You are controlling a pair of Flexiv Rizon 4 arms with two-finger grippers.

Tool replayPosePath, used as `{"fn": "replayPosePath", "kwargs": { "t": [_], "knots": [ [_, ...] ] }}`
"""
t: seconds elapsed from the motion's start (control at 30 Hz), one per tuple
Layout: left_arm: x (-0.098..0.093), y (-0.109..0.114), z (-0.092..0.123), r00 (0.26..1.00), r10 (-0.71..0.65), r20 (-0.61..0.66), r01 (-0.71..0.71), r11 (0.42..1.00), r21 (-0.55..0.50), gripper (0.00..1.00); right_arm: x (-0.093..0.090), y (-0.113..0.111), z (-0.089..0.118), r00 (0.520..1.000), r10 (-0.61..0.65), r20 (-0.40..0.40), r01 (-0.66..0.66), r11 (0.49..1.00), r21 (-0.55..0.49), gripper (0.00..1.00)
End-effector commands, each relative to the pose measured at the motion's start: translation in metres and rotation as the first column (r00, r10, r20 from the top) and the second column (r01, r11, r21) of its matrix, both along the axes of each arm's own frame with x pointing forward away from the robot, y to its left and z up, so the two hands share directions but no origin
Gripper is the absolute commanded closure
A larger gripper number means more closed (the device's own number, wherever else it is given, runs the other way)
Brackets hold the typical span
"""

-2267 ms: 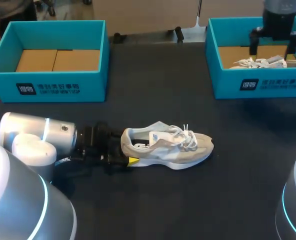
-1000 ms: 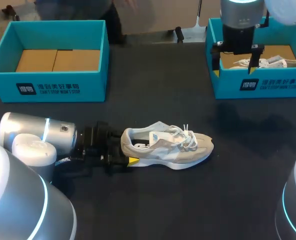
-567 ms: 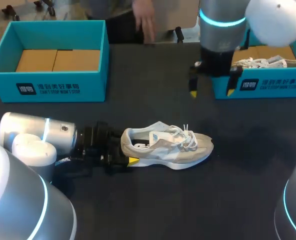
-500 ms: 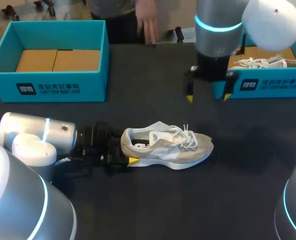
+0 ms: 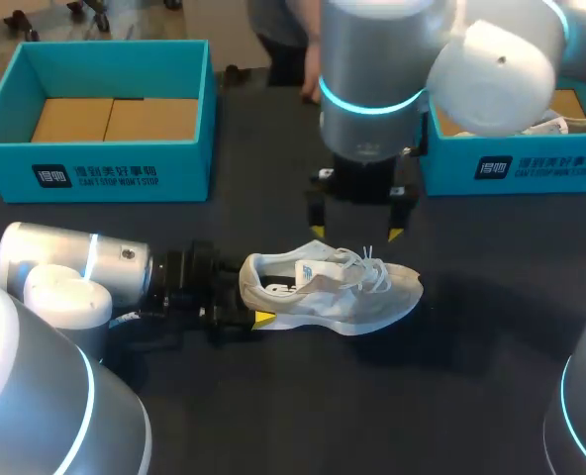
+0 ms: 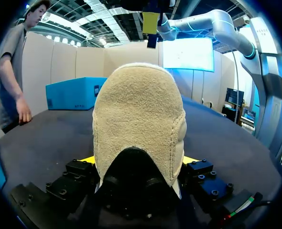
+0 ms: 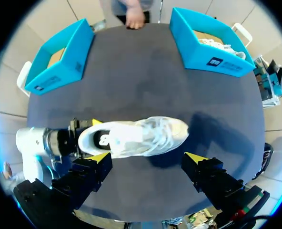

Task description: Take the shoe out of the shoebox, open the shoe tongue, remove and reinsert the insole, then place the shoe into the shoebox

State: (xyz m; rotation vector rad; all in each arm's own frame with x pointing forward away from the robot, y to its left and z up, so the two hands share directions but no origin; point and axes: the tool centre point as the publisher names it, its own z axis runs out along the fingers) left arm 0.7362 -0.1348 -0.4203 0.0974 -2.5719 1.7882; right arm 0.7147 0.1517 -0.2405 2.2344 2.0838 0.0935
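The first step is judged done: the sneaker [image 5: 331, 289] is set upright on the dark table [image 5: 273, 396], outside the teal shoebox [image 5: 95, 170], with its heel clamped from both sides by the left gripper [image 5: 245, 299]. The right gripper [image 5: 356, 234] is held above the laces, jaws spread wide with nothing between them. The tongue is not yet pulled open and the insole appears seated inside, so those steps and the return to the box are judged left.
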Motion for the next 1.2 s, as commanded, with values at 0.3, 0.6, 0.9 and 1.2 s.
{"fn": "replayPosePath", "kwargs": {
  "t": [0.3,0.6,0.9,1.2],
  "knots": [
    [0.0,-0.001,0.001,1.0,0.0,-0.001,0.0,1.0,0.002,1.0,0.004,0.021,-0.005,0.998,0.057,-0.039,-0.059,0.997,-0.041,0.0],
    [0.0,-0.001,0.001,1.0,0.0,-0.001,0.0,1.0,0.002,1.0,0.004,0.021,-0.005,0.998,0.057,-0.039,-0.059,0.997,-0.041,0.0],
    [0.0,-0.001,0.001,1.0,0.0,-0.001,0.0,1.0,0.002,1.0,0.007,0.032,-0.03,0.999,0.038,-0.012,-0.039,0.995,-0.094,0.0],
    [0.0,-0.001,0.001,1.0,0.0,-0.001,0.0,1.0,0.002,1.0,0.004,0.037,-0.059,1.0,-0.011,0.003,0.011,0.998,-0.069,0.0]
  ]
}}
